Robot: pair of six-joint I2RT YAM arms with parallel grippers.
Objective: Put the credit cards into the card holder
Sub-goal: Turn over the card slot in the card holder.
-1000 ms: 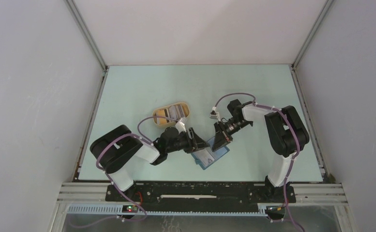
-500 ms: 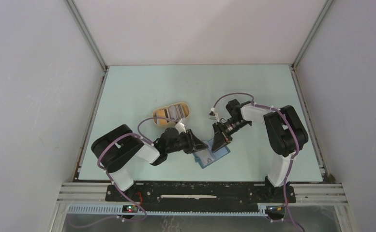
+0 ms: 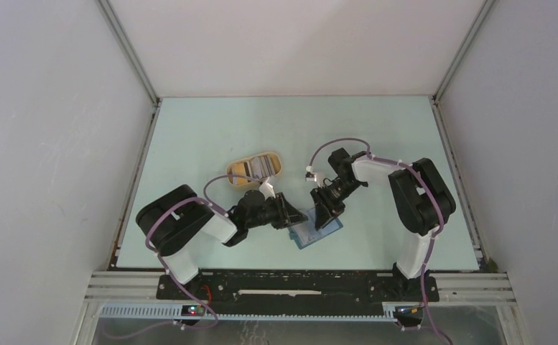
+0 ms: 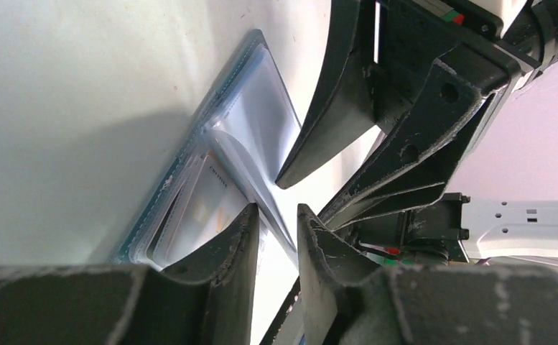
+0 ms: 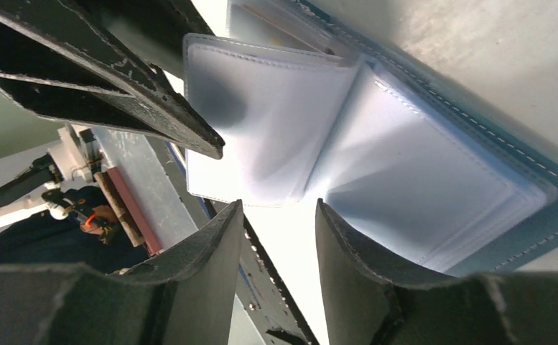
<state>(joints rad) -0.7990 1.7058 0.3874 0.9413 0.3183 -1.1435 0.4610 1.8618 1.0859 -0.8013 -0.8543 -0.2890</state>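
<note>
Card holder (image 3: 320,230) lies open just near-side of the tan tray (image 3: 234,175). The left gripper (image 4: 274,215) straddles its clear sleeve (image 5: 261,122); the right gripper (image 5: 276,208) gapes empty. Best to hold that pocket spread and feed each card in edge-first.

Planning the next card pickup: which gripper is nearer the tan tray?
Left. The left gripper is just right and nearward of the tan tray, at the card holder; the right gripper is farther right.
</note>
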